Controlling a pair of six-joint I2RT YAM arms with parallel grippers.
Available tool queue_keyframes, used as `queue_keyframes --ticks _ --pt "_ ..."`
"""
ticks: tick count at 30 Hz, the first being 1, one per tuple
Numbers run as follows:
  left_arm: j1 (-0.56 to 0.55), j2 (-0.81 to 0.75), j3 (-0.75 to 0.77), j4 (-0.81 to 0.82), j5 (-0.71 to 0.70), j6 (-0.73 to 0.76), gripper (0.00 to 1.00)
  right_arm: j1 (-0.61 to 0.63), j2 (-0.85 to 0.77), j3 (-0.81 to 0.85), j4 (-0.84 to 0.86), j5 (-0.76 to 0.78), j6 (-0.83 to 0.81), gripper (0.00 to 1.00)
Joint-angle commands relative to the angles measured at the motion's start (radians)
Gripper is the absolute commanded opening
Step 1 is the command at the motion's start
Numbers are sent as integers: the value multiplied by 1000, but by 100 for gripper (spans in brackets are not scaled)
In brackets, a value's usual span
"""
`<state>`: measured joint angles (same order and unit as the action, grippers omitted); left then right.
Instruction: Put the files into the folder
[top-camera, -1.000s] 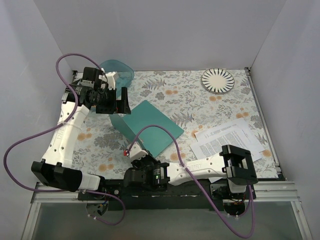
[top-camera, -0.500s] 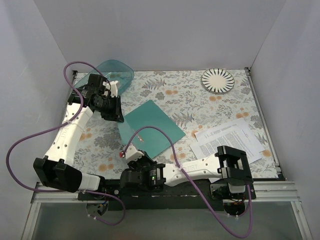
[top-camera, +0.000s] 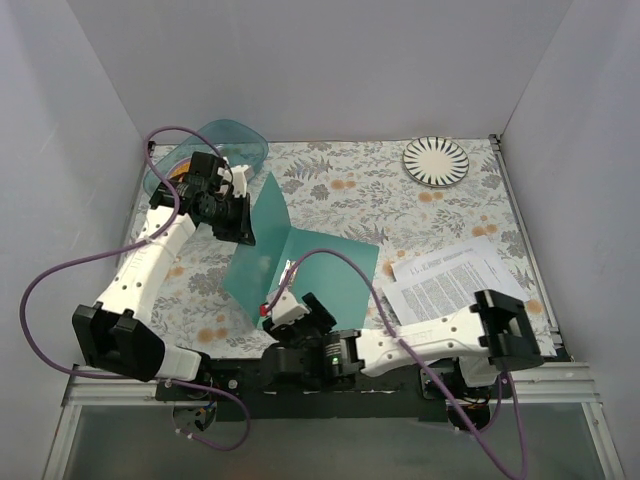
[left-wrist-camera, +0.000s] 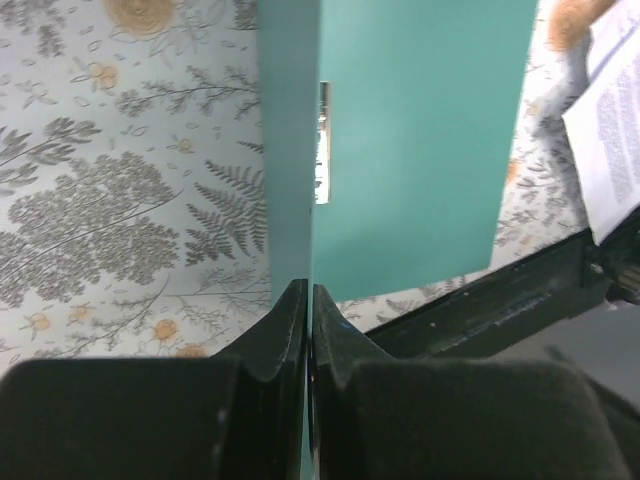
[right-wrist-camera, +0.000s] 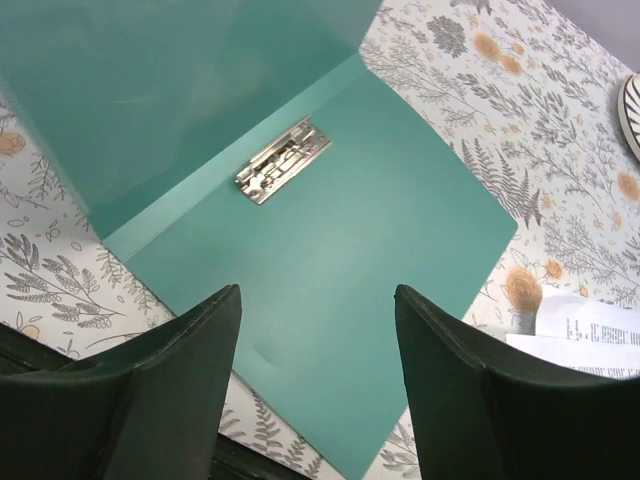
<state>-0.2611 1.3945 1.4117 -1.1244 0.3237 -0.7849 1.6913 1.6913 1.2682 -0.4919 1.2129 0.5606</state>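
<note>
The teal folder (top-camera: 335, 275) lies open on the flowered table. Its cover (top-camera: 262, 235) stands raised, and my left gripper (top-camera: 243, 218) is shut on the cover's edge. In the left wrist view the gripper (left-wrist-camera: 308, 300) pinches that thin teal sheet, with the inner leaf (left-wrist-camera: 420, 150) and metal clip (left-wrist-camera: 323, 140) beyond. My right gripper (right-wrist-camera: 318, 300) hangs open over the flat leaf (right-wrist-camera: 350, 230), near its front edge, holding nothing; the clip (right-wrist-camera: 283, 160) shows at the spine. The files (top-camera: 460, 282), white printed sheets, lie right of the folder.
A translucent teal bowl (top-camera: 235, 140) sits at the back left behind the left arm. A striped plate (top-camera: 436, 160) is at the back right. White walls close in three sides; the black base rail (top-camera: 400, 375) runs along the near edge.
My left gripper has shut on the cover's edge. My right gripper has opened and sits over the folder's lower leaf.
</note>
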Motion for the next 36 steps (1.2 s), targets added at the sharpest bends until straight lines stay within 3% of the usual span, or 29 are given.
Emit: queue_keyframes --ticks 1,4,6,9,13,18,25,30,36 --pt "0 -107 -95 23 -130 32 0 -25 -189 -91 -97 30 184 72" --pt "2 -190 -170 72 -214 41 1 -82 -263 -171 -214 -16 313 73" --pt "3 -207 -184 80 -248 49 9 -139 -349 -225 -214 -82 370 74" --pt "2 -207 -212 98 -285 64 20 -211 -456 -360 -55 -192 285 75" --pt "3 -193 -269 139 -310 88 50 -326 -475 -428 53 -350 260 75" --pt "3 -195 -382 193 -399 141 72 -412 -378 -412 142 -498 187 75" --pt "3 -244 -505 290 -537 226 89 -489 -165 -320 162 -650 157 75" --pt "5 -270 -508 295 -583 272 96 -516 -113 -320 150 -713 179 74" --pt "2 -288 -557 269 -520 354 93 -576 -127 -380 130 -753 206 73"
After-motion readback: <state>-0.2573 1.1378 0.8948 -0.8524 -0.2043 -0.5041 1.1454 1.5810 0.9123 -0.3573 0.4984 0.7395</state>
